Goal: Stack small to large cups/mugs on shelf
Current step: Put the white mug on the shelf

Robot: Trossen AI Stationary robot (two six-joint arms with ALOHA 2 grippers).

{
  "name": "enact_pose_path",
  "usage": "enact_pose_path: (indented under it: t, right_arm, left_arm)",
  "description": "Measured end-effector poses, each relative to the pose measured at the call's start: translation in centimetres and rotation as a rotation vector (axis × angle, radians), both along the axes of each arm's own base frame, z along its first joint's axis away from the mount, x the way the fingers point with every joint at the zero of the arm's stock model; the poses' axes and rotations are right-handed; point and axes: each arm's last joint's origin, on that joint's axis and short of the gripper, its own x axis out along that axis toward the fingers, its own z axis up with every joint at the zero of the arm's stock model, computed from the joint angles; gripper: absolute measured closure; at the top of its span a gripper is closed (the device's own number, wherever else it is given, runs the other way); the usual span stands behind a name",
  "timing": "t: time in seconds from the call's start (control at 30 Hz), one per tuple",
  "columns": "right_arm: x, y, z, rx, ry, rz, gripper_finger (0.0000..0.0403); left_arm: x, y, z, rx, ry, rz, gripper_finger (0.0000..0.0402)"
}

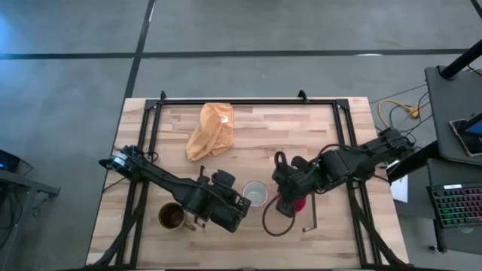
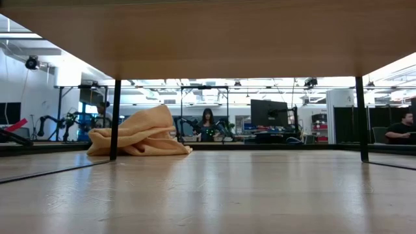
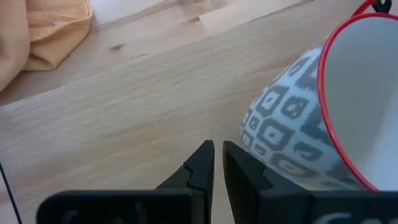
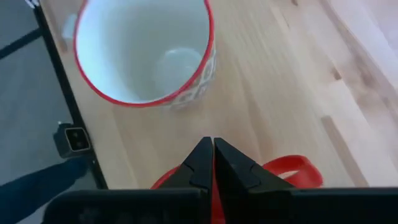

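Three mugs stand on the light-wood table and shelf (image 1: 331, 226): a brown-gold mug (image 1: 172, 217) on the table at the near left, a white mug (image 1: 256, 193) with a grey pattern and a red rim in the middle, and a small red mug (image 1: 296, 202) just right of it. My left gripper (image 1: 241, 205) is shut and empty, close beside the white mug's outer wall (image 3: 280, 130). My right gripper (image 1: 286, 197) is shut on the red mug (image 4: 292, 169); the white mug (image 4: 146, 53) stands just ahead of it. The low view shows no mug and no gripper. My left gripper: I cannot tell whether its finger (image 3: 245, 171) touches the white mug's wall. My right gripper pinches the red mug's rim (image 4: 213, 202) between its two fingers, beside the handle (image 4: 298, 167), slanting down from the table's right side. The gripper hides whether the mug is lifted.
A yellow-orange cloth (image 1: 211, 129) lies at the far middle, also showing in the low view (image 2: 140, 133). Black rails (image 1: 147, 150) run along both short ends. A thin black rod (image 1: 312, 218) lies near the red mug. People sit in the room behind (image 2: 208, 123).
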Motion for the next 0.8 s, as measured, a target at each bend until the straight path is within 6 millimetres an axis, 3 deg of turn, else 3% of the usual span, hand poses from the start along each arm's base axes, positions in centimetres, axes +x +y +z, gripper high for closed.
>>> enact_pose_path:
  t: [0.43, 0.8]
  right_arm:
    - [1.1, 0.1, -0.1, 0.051, -0.085, 0.027, 0.0394]
    - [1.1, 0.2, -0.1, 0.053, -0.088, 0.028, 0.0394]
  left_arm:
    - [0.5, -0.3, 0.1, -0.025, -0.054, -0.009, 0.0382]
    - [1.0, -0.9, -1.3, -0.066, -0.074, -0.02, 0.0382]
